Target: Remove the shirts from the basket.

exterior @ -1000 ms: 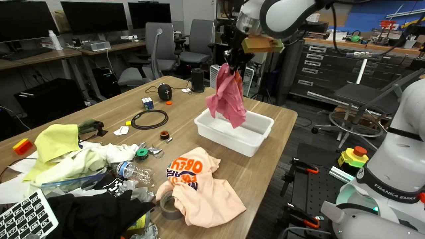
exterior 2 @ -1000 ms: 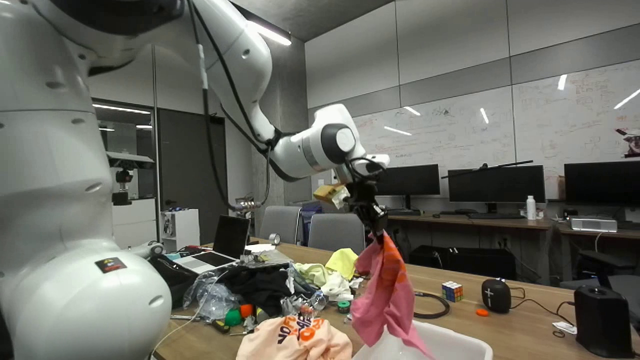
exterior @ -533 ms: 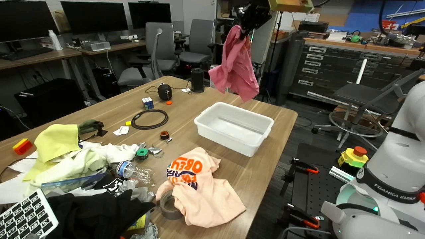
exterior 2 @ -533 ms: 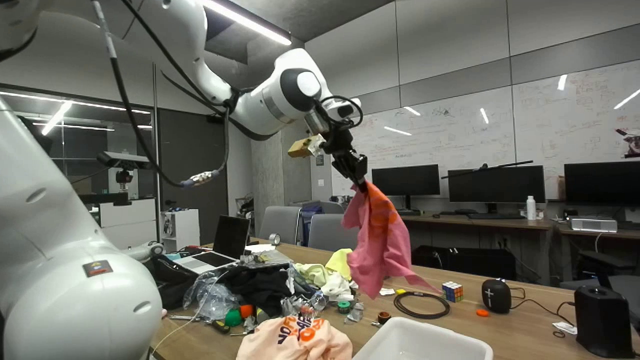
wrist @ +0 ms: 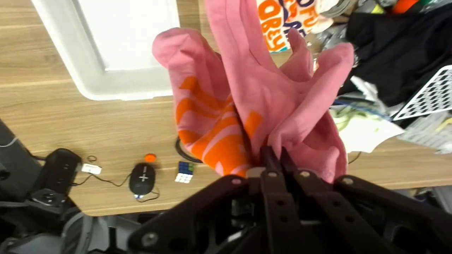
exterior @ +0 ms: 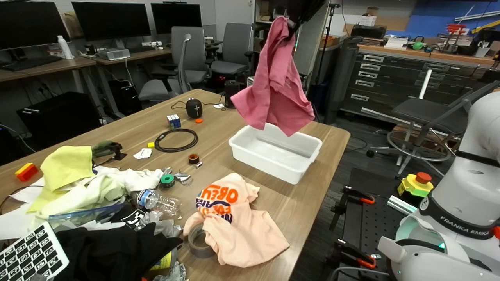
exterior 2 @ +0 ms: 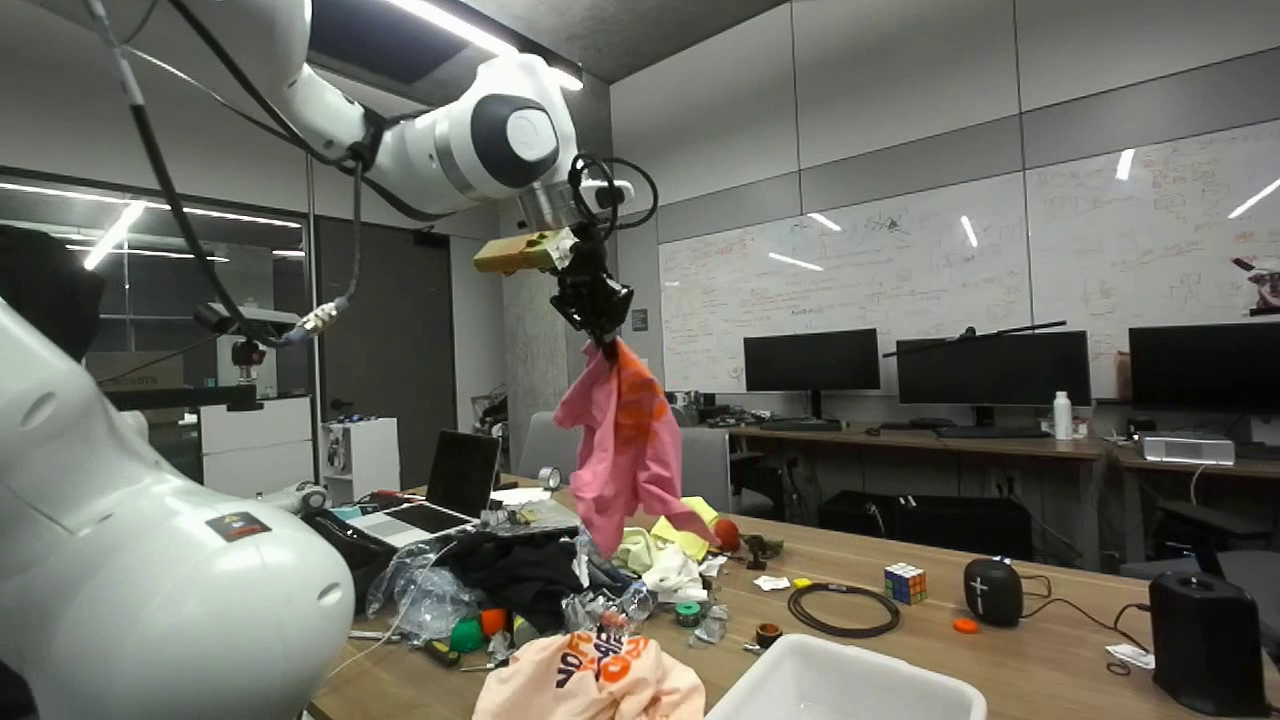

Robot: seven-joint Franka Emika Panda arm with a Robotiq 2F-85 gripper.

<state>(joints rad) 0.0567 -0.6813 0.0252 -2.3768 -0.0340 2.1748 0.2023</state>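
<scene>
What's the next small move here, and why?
Probably ease the pink shirt sideways a little, away from the white basket toward the peach shirt, before lowering it. The gripper is shut on it, it hangs above the table, and in the wrist view it overlaps the basket's edge, so opening here might drop cloth back in.

A rose-pink fabric shirt (exterior: 275,86) with orange print hangs in loose folds from the fingers (wrist: 273,211), gathered at the top, its lower end in mid-air. Lower than the fingers and off to one side, a white rectangular plastic basket (exterior: 262,164) stands upright on the tabletop (exterior: 277,195), its floor showing. Near it, also below finger height, a peach fabric shirt (exterior: 250,238) with orange and navy lettering lies crumpled.
</scene>
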